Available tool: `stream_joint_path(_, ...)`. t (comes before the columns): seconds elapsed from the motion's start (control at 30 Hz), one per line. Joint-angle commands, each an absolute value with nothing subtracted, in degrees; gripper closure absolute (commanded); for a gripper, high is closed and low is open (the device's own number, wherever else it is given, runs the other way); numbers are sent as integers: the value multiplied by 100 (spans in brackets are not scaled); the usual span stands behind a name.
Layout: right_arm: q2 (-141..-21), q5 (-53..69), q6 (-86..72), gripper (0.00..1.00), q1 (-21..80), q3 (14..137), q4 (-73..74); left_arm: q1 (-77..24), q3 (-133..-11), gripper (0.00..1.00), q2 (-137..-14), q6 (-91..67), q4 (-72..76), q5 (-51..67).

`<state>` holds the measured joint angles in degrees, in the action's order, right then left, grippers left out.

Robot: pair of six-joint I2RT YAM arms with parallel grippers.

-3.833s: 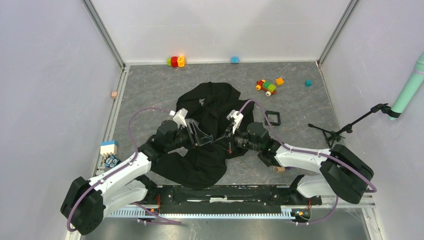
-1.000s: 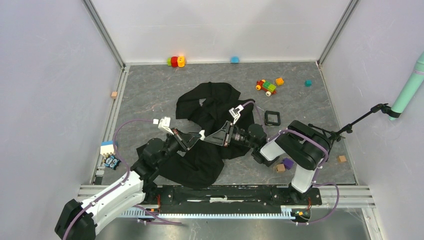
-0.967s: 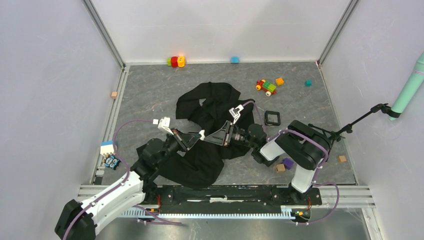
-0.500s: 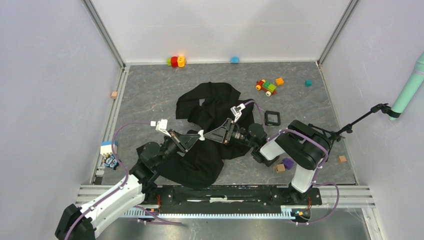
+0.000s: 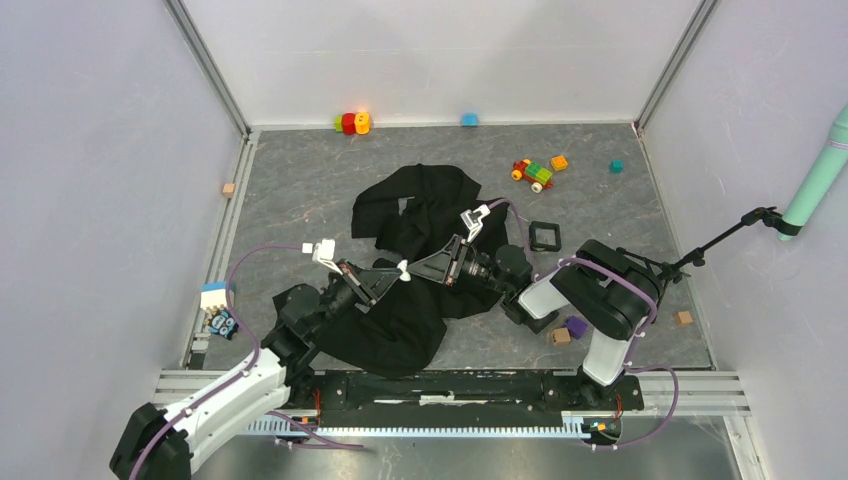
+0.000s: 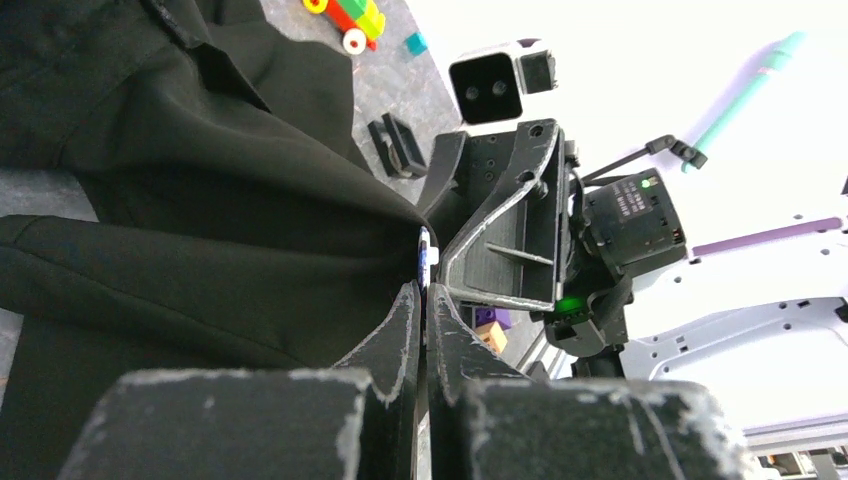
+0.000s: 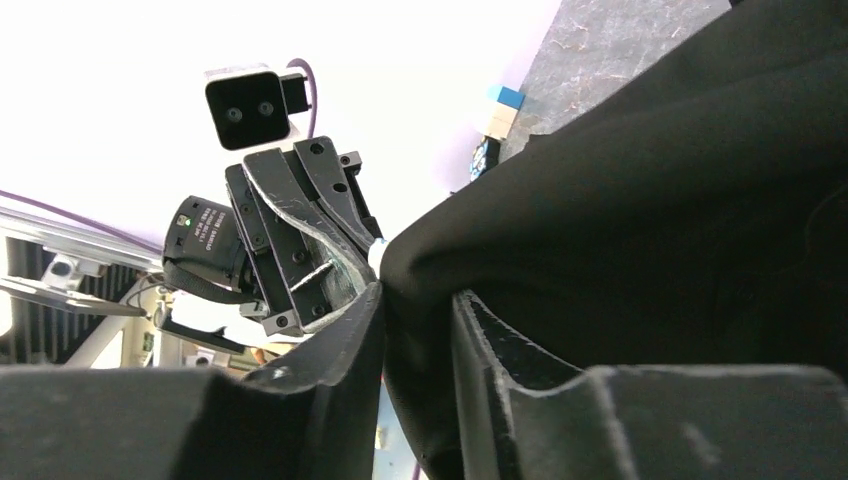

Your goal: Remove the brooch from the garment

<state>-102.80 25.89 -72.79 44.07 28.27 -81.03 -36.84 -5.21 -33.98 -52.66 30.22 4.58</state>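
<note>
You're working over a grey marbled surface [image 5: 300, 190] walled in white, with the garment [image 5: 425, 195] heaped across its middle and one fold standing up off the rest. Your left hand [image 6: 421, 296] has its fingers pressed together on the brooch [image 6: 424, 255], which sticks out pale past the tips, right at the peak of that raised fold. Your right hand [image 7: 415, 300] comes in from the opposite side and pinches the black cloth just behind the brooch; the fold fills the gap between its fingers. The two hands meet tip to tip above the garment's near half. A black square frame [image 5: 544, 236] lies just right of the garment, and toy bricks [image 5: 535, 172] sit farther back.
</note>
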Motion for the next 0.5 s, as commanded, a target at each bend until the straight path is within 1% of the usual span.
stream_joint_path(0.0, -10139, 2580, -7119, 69, 4383, 2963, -8080, -3691, -562, 98, -3661, -5390, 3653, 772)
stream_joint_path(0.1, -10190, 2590, -7226, 81, 4387, 2932, -8278, -3691, -601, 98, -3762, -5333, 3722, 881)
stream_joint_path(0.2, -10252, 2642, -7290, 87, 4392, 2926, -8425, -3691, -617, 98, -3772, -5258, 3711, 931)
stream_joint_path(0.47, -10260, 2755, -7209, 89, 4394, 2945, -8351, -3692, -633, 98, -3694, -5104, 3733, 995)
